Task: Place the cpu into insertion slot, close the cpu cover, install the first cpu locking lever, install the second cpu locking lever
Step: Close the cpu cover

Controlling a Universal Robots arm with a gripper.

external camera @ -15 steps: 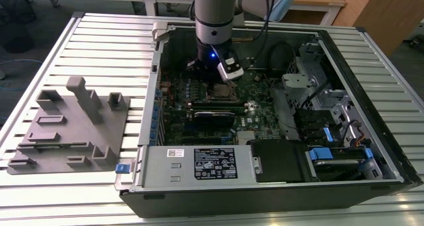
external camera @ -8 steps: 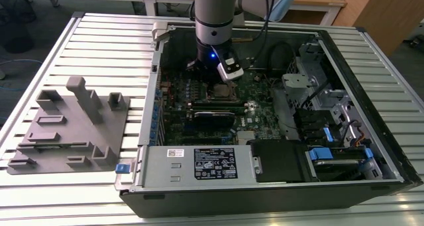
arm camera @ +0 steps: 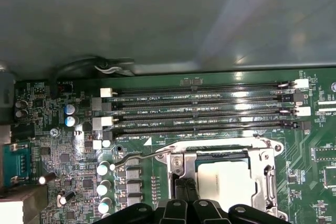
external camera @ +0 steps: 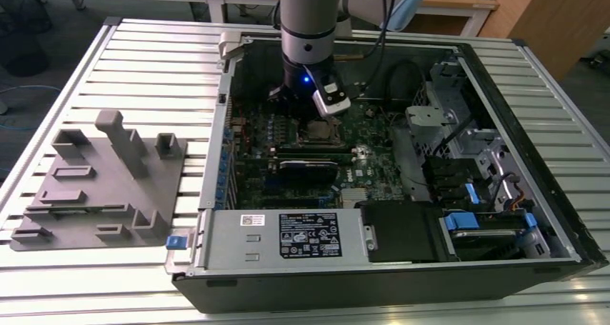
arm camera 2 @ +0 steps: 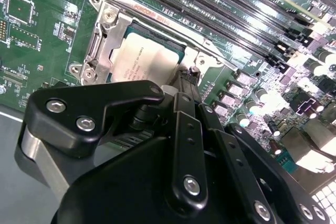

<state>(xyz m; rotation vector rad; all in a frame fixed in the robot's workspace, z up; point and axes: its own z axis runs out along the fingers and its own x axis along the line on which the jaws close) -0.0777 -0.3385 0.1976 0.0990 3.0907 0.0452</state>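
The cpu [arm camera: 227, 181] [arm camera 2: 137, 55] lies flat in the insertion slot [external camera: 319, 132], silver-grey face up. The cpu cover [arm camera: 266, 176] [arm camera 2: 104, 39] lies down around it as a silvery frame. A thin wire locking lever [arm camera: 137, 157] sticks out from one corner of the socket over the board. My gripper [arm camera: 184, 183] [arm camera 2: 185, 78] is shut, its two black fingers pressed together with the tips at the socket's edge beside the cpu. I cannot tell whether the tips touch a lever. In the exterior view the gripper [external camera: 329, 103] hangs just above the socket inside the open computer case.
Several long black memory slots [arm camera: 199, 111] run alongside the socket. Capacitors [arm camera: 103, 170] stand beside the lever's end. The case walls [external camera: 496, 89], drive bays [external camera: 476, 196] and power supply [external camera: 286, 236] ring the board. A grey fixture block [external camera: 100, 182] sits at the exterior view's left.
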